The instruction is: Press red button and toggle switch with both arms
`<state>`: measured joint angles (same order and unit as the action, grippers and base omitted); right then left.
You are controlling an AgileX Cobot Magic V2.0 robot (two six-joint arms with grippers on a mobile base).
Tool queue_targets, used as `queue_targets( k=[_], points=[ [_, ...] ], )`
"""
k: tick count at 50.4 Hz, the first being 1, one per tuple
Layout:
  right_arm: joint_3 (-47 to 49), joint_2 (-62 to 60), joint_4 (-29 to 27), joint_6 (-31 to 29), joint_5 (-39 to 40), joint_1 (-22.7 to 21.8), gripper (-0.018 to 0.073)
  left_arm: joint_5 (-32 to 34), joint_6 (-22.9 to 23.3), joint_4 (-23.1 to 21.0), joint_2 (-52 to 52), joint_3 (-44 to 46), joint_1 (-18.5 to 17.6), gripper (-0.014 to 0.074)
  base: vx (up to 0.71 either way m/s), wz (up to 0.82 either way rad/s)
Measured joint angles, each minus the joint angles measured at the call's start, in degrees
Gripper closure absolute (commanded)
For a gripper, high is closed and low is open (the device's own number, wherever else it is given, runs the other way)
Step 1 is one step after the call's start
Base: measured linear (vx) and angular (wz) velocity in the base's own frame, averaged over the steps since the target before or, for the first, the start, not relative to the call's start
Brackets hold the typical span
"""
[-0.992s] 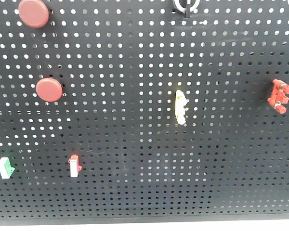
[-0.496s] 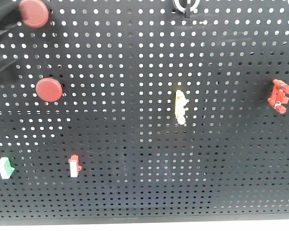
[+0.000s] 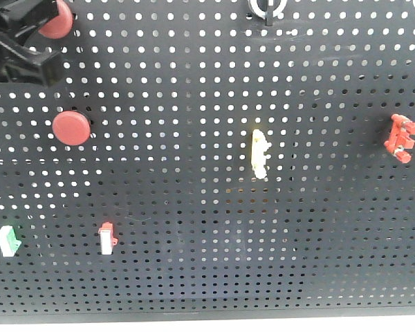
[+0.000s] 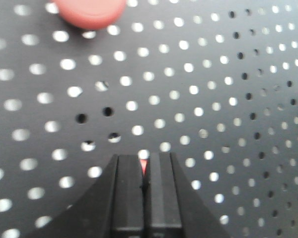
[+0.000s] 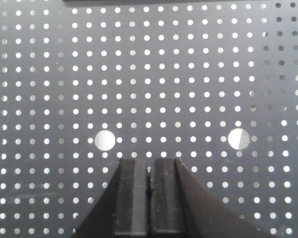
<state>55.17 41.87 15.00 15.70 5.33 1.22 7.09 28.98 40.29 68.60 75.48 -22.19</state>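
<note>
The large round matte red push button (image 3: 62, 25), at eleven o'clock on the black perforated panel (image 3: 194, 207), looks stiff and sprung, best pushed mid-dome; the black left gripper (image 4: 144, 173), pressed together, overlaps it. The silver-collared toggle switch (image 3: 266, 8), twelve o'clock, wants a light flick; the right gripper (image 5: 150, 184) is likewise pressed together.

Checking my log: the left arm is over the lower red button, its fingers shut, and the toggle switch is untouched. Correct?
Not quite: the left gripper is over the upper red button, not the lower red button, as the front-facing view shows. Fingers shut, toggle switch untouched.
</note>
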Motion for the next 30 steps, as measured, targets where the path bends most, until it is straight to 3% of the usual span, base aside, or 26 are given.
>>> queue_targets(
  k=[30],
  points=[
    [0.00,0.00,0.00,0.00,0.48,0.00,0.0563,1.94,0.00,0.00,-0.28,0.11,-0.78,0.0594,0.00,0.00]
  ],
)
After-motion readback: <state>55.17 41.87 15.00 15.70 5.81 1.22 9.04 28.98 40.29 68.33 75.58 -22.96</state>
